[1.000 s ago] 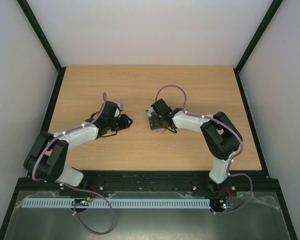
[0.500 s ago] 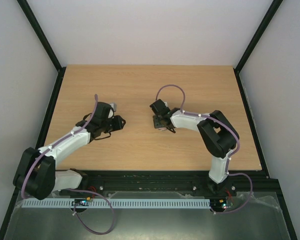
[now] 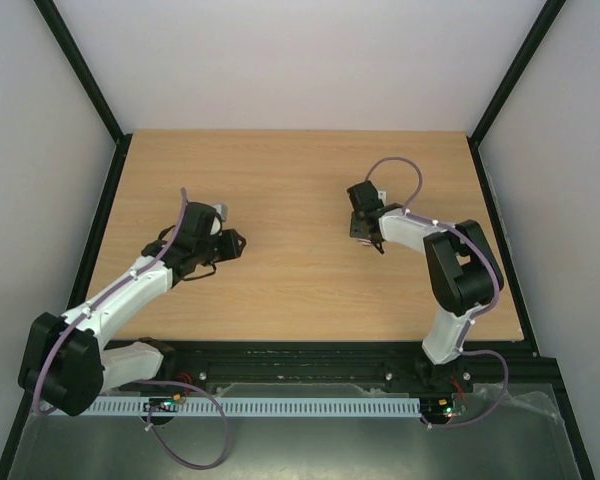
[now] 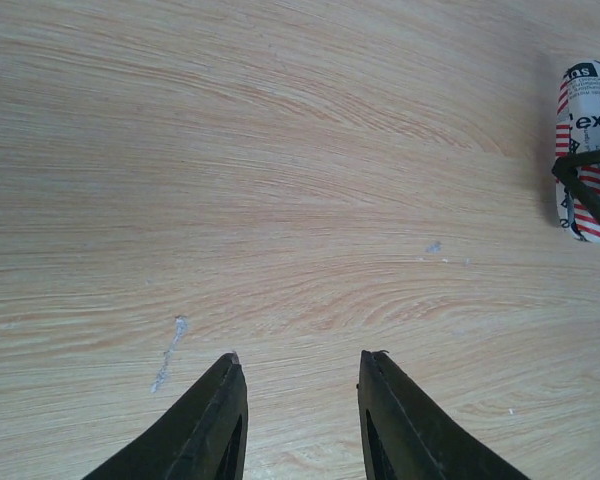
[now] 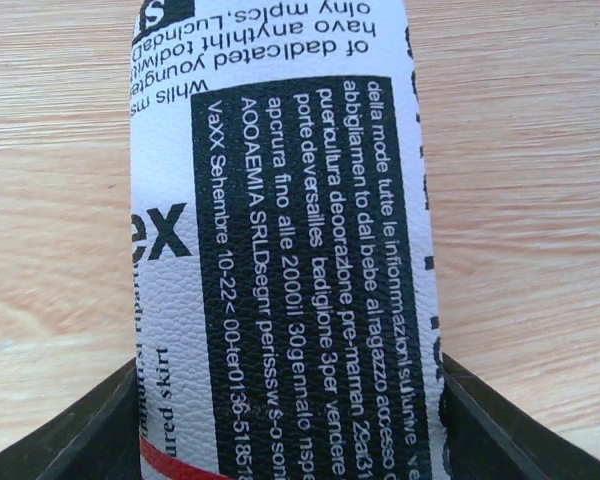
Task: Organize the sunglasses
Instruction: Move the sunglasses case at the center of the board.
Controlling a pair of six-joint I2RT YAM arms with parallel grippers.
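My right gripper [image 3: 365,228] is shut on the flag-patterned grey case [image 5: 280,230], one finger on each long side. The case fills the right wrist view, with printed text and a red stripe. In the top view the case is almost hidden under that gripper, right of the table's middle. The left wrist view shows the case [image 4: 586,120] at its right edge with a black finger [image 4: 592,185] across it. My left gripper [image 3: 232,243] is open and empty over bare wood, its fingertips [image 4: 230,362] apart. The sunglasses are out of view.
The wooden table [image 3: 280,180] has black frame rails along its left edge [image 3: 105,210] and right edge [image 3: 495,220]. A small pale scratch [image 4: 168,352] marks the wood near my left fingertips. No cloth shows.
My right gripper has carried the case to the right and farther back from the table's middle. My left arm has risen a little and shifted slightly left, still open.
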